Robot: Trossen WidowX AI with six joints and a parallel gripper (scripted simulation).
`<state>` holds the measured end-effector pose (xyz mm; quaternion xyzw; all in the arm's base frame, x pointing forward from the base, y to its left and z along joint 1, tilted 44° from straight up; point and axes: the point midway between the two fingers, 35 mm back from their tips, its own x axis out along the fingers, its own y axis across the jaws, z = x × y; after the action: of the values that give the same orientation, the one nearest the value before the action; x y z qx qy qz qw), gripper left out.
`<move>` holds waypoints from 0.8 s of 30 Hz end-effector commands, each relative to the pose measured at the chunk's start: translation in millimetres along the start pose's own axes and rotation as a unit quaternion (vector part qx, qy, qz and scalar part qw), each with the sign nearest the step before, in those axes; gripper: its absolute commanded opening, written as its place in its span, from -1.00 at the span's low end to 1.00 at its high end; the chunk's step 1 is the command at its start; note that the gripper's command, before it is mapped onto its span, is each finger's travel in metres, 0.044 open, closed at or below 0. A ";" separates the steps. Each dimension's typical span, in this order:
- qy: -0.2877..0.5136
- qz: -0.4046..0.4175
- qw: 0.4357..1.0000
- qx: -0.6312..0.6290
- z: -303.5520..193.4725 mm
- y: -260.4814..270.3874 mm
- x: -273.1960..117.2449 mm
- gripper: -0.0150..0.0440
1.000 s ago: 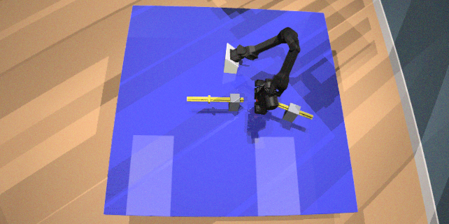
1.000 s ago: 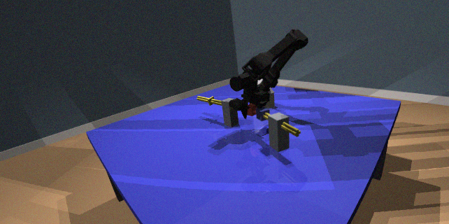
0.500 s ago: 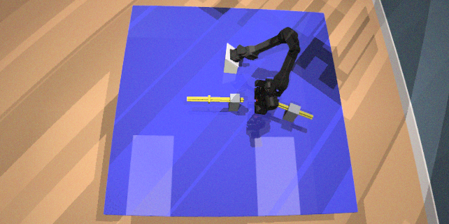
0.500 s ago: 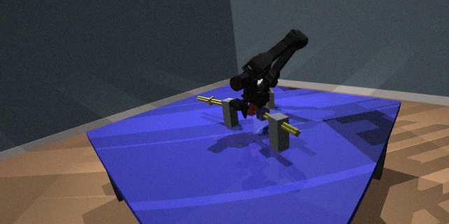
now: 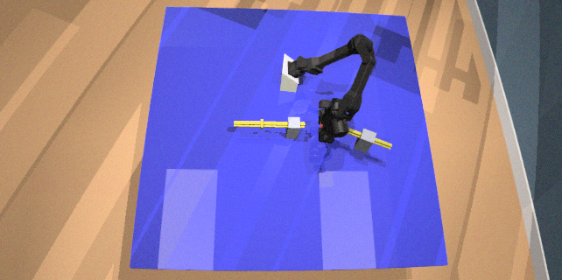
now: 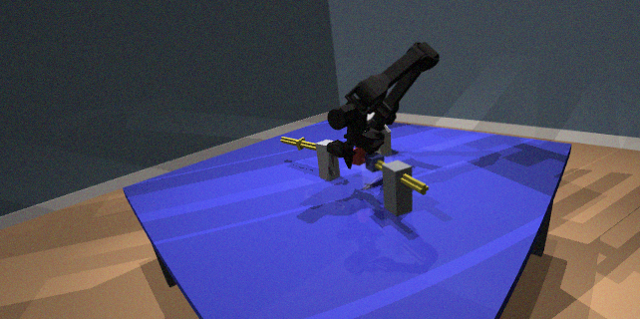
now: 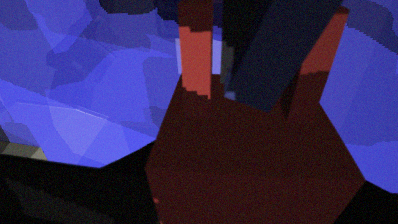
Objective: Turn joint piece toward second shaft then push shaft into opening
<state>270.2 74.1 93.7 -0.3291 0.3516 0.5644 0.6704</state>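
Observation:
The red joint piece [image 5: 321, 125] [image 6: 358, 156] [image 7: 255, 145] sits on the dark blue end piece [image 6: 374, 161] [image 7: 282, 55] of the fixed yellow shaft [image 5: 383, 143] [image 6: 415, 183], which passes through the right grey block [image 5: 368, 136] [image 6: 397, 189]. My gripper [image 5: 323, 128] [image 6: 357, 158] [image 7: 230, 134] is shut on the joint piece, one finger on each side. The second yellow shaft [image 5: 247, 123] [image 6: 290, 141], with a small collar, runs through the left grey block [image 5: 293, 122] [image 6: 327, 162]. Its near end sticks out a little, apart from the joint piece. The opening's exact direction is hidden.
The arm [image 5: 365, 73] [image 6: 384, 83] arches over from its white base [image 5: 289, 82] behind the left block. All stands on the blue table [image 5: 263, 208] [image 6: 279, 252]. Two pale patches [image 5: 188, 217] [image 5: 347, 221] lie toward its front edge.

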 end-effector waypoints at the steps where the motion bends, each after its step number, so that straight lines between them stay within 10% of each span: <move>1: 0.000 0.000 1.000 0.000 0.0 0.1 0.0 0.01; 12: 0.000 0.000 1.000 0.000 0.0 0.1 0.0 0.99; 24: -0.009 0.004 1.000 -0.002 -0.6 0.9 -0.3 1.00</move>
<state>270.1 73.9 93.8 -0.3280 0.3503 0.5655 0.6708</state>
